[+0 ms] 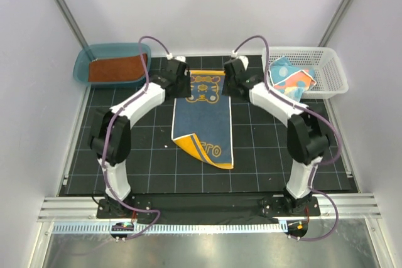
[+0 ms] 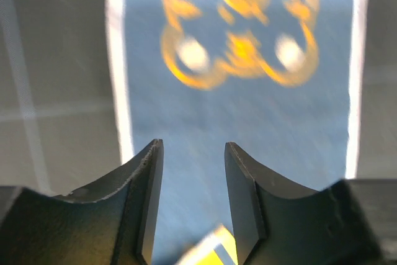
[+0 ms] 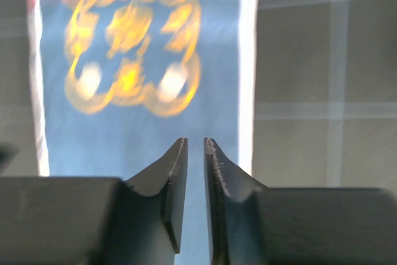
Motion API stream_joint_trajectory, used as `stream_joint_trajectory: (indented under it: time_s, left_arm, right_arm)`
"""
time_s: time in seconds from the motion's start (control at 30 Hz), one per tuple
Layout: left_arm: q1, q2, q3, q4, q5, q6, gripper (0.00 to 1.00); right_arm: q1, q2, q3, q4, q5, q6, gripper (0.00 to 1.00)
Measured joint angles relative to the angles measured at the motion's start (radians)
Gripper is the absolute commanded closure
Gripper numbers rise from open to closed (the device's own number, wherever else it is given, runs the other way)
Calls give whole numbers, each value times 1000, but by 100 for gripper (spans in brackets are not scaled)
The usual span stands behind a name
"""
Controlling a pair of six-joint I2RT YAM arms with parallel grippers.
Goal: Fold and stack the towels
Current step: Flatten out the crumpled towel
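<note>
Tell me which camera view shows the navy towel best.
The top external view. It shows the whole navy towel from edge to edge, spread lengthwise with its near end turned over and the yellow-orange side showing. Each wrist view catches only a blurred patch of its navy field and orange pattern, seen from close above.

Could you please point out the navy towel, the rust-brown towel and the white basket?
navy towel (image 1: 202, 120), top view, its plain middle.
rust-brown towel (image 1: 116, 69), top view, its centre.
white basket (image 1: 336, 70), top view, its right wall.
</note>
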Motion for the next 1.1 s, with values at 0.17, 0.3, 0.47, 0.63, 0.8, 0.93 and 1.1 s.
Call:
stream_joint_trajectory:
  time_s: [0.17,0.3,0.47,0.63,0.8,0.93,1.1]
  left_arm:
    - [-117,-133,-208,10,10,-60,54]
    - [-177,-144,-315,3,2,-91,52]
    - [-233,-144,-360,-3,-11,-113,50]
    - [-262,-144,-363,-3,-35,-127,50]
    - [-275,-144,-388,-3,-61,-129,49]
    - [-283,-144,-410,-7,-75,-128,49]
    - [-303,-144,-448,-10,-92,-127,54]
  right_arm:
    - [149,-125,-271,85,-7,78,87]
    - [170,-71,-356,102,-12,119,89]
    - [156,-23,-359,125,-3,145,91]
    - [154,2,-337,138,14,150,91]
    - [154,12,-327,142,19,157,91]
    - [154,13,-326,142,20,168,91]
    - [154,1,-346,157,23,179,91]
